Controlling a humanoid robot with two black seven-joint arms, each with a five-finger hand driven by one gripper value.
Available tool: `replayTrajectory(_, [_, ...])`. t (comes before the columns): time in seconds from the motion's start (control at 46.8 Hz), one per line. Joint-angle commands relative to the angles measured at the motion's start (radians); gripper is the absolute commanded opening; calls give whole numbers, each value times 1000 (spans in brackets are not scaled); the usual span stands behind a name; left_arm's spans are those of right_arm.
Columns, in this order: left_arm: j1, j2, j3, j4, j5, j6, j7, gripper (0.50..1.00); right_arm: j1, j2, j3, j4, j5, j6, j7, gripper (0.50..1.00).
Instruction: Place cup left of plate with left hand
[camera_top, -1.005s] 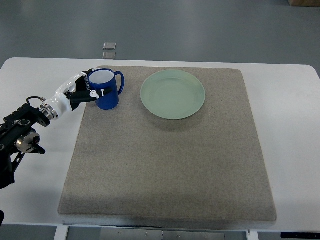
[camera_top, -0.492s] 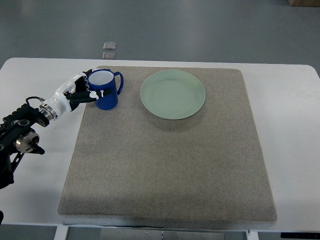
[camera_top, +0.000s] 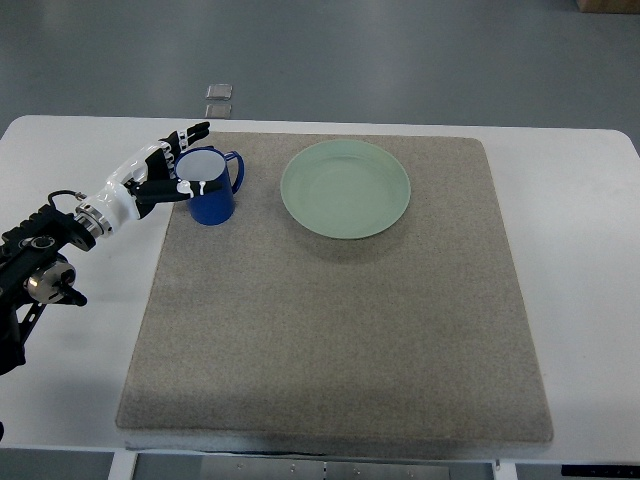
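Observation:
A blue cup (camera_top: 212, 198) with a white inside stands upright on the grey mat (camera_top: 340, 320), its handle pointing right toward the plate. The pale green plate (camera_top: 346, 188) lies a short way to the cup's right. My left hand (camera_top: 172, 162) sits at the cup's left side with the fingers (camera_top: 193, 131) stretched out past the rim and the thumb close to the cup's wall. The hand no longer wraps the cup. The left arm comes in over the white table from the left edge. My right arm is out of the picture.
The mat covers most of the white table (camera_top: 580, 250). Two small grey squares (camera_top: 218, 100) lie on the floor beyond the table's far edge.
The left hand's fingers have spread open off the cup. The cup has settled slightly lower and to the left on the mat.

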Motion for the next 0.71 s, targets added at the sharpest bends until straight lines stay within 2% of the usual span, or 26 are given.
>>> replayTrajectory(0.0, [1,5,-6,-6,-37,-7,-1,996,0,0,0,1,0,0,0,932])
replayTrajectory(0.321, [-43,84,9,-15,-356,-50,8,996,0,0,0,1,0,0,0,932])
replayTrajectory(0.492, [-88,136,11,-8,-497,-134,25,999,0,0,0,1,0,0,0,932])
replayTrajectory(0.535, [-101,141,11,-5,-528,-146,42,999,0,0,0,1,0,0,0,932])
replayTrajectory(0.684, [-140,140,9,-3,-652,-146,171,999,0,0,0,1,0,0,0,932])
